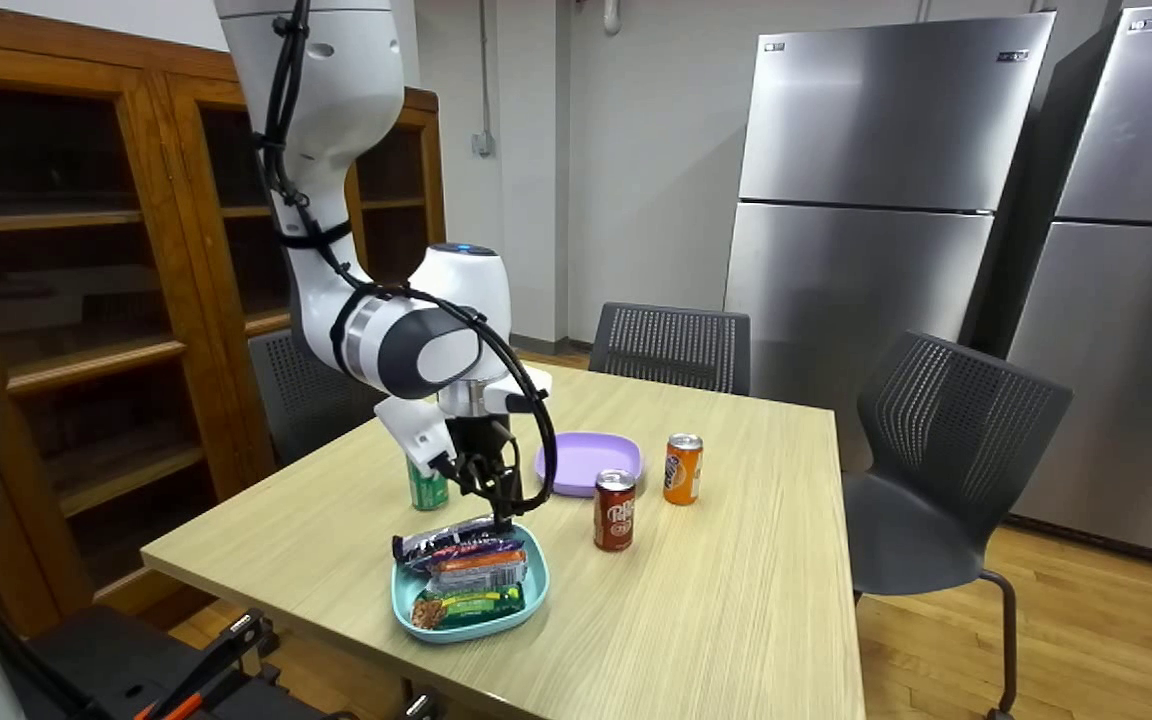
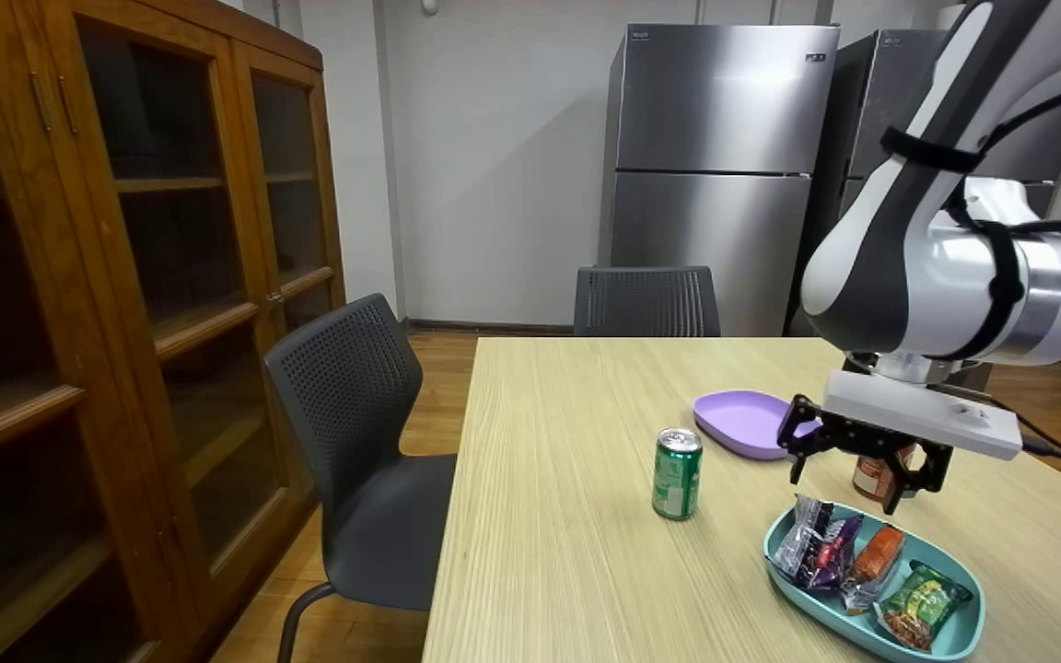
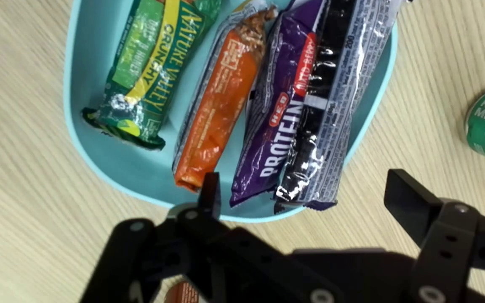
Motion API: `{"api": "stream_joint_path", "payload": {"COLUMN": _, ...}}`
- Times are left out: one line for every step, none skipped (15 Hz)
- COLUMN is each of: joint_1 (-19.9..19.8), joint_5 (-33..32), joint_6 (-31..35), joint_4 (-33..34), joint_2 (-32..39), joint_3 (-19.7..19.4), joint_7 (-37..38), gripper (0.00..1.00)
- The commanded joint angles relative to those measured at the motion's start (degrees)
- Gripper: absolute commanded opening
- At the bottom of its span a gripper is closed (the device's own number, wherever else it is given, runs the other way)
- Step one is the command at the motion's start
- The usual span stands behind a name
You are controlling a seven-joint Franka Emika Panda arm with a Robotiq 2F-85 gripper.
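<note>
I observe four wrapped bars in a light-blue tray. The black-and-silver bar lies against the purple bar; the orange bar is next in line, then the green bar. In an exterior view, taking the tray as the clock's centre, the black-and-silver bar sits toward 11 o'clock and the green bar at 6.

The tool hangs just above the tray near 12 o'clock. Its jaws are spread to a wide gap and grip nothing. In the wrist view, the ends of the purple bar and the black-and-silver bar show between the fingertips.

By the same clock, the green can stands upright at 11, the purple plate lies between 1 and 2, the brown can stands at 2, and the orange can stands farther out at 2. All rest on the pale wood counter.

Beyond the counter, I note a grey chair just past 1, a steel fridge between 1 and 2, and a glass-doored wooden cabinet at 10.
</note>
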Motion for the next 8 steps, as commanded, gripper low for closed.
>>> {"api": "stream_joint_path", "payload": {"joint_1": -0.92, "joint_5": -0.8, "joint_6": 0.06, "joint_4": -2.01, "joint_2": -4.19, "joint_3": -0.33, "joint_7": -0.26, "gripper": 1.0}}
{"api": "stream_joint_path", "payload": {"joint_1": -1.37, "joint_5": -0.75, "joint_6": -0.1, "joint_4": -2.02, "joint_2": -4.74, "joint_3": -0.28, "joint_7": -0.56, "gripper": 1.0}}
{"api": "stream_joint_path", "payload": {"joint_1": -1.73, "joint_5": -0.77, "joint_6": -0.22, "joint_4": -1.95, "joint_2": -5.19, "joint_3": -0.38, "joint_7": -0.8, "gripper": 1.0}}
{"api": "stream_joint_path", "payload": {"joint_1": -1.83, "joint_5": -1.02, "joint_6": -0.13, "joint_4": -1.85, "joint_2": -5.55, "joint_3": -0.81, "joint_7": -0.91, "gripper": 1.0}}
{"api": "stream_joint_path", "payload": {"joint_1": -2.2, "joint_5": -1.39, "joint_6": -0.26, "joint_4": -1.7, "joint_2": -5.91, "joint_3": -1.1, "joint_7": -1.34, "gripper": 1.0}}
{"api": "stream_joint_path", "payload": {"joint_1": -2.36, "joint_5": -1.79, "joint_6": -0.4, "joint_4": -1.54, "joint_2": -6.17, "joint_3": -1.47, "joint_7": -1.54, "gripper": 1.0}}
{"api": "stream_joint_path", "payload": {"joint_1": -1.95, "joint_5": -3.12, "joint_6": -0.88, "joint_4": -1.19, "joint_2": -6.28, "joint_3": -2.81, "joint_7": -1.88, "gripper": 1.0}}
{"api": "stream_joint_path", "payload": {"joint_1": -1.16, "joint_5": -4.81, "joint_6": -2.1, "joint_4": -0.64, "joint_2": -6.36, "joint_3": -4.76, "joint_7": -1.65, "gripper": 1.0}}
